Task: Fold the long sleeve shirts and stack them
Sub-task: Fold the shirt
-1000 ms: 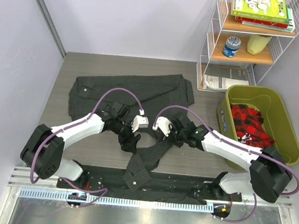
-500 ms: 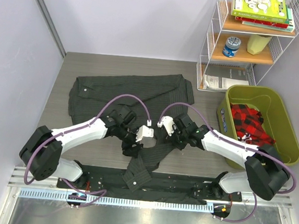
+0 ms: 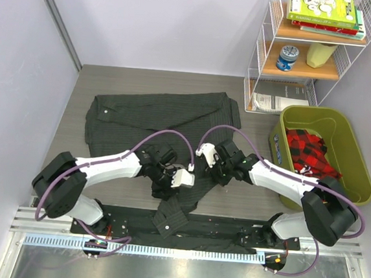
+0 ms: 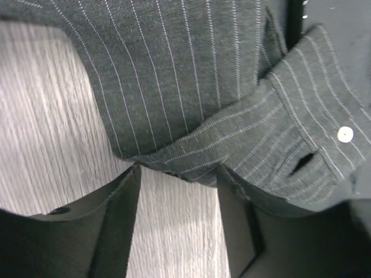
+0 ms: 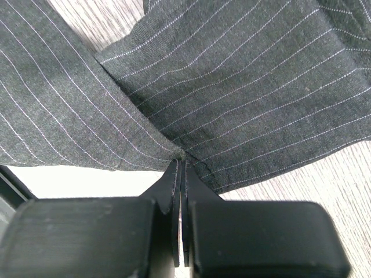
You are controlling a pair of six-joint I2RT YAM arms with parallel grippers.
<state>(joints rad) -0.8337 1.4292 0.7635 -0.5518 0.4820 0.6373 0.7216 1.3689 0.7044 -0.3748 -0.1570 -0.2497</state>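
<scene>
Now the right gripper (image 5: pixel 180 161) pinches the long sleeve shirt (image 3: pixel 162 111), spread across the bench (image 3: pixel 145 80); the left gripper (image 4: pixel 178 169), jaws apart, is at a folded edge of its sleeve (image 4: pixel 301 145). Likely the sleeve fold: left must close, then both lift.

On the grey wood-grain surface (image 3: pixel 145 83) lies 1 long sleeve shirt (image 3: pixel 168 111), spread across the middle. A green bin (image 3: pixel 358 168) stands at the right, a wire rack (image 3: pixel 259 67) in the far-right corner.

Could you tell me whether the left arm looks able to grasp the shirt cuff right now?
Probably not yet: the left gripper is open, but the cuff lies off to the side of its fingertips, though nothing covers it.
</scene>
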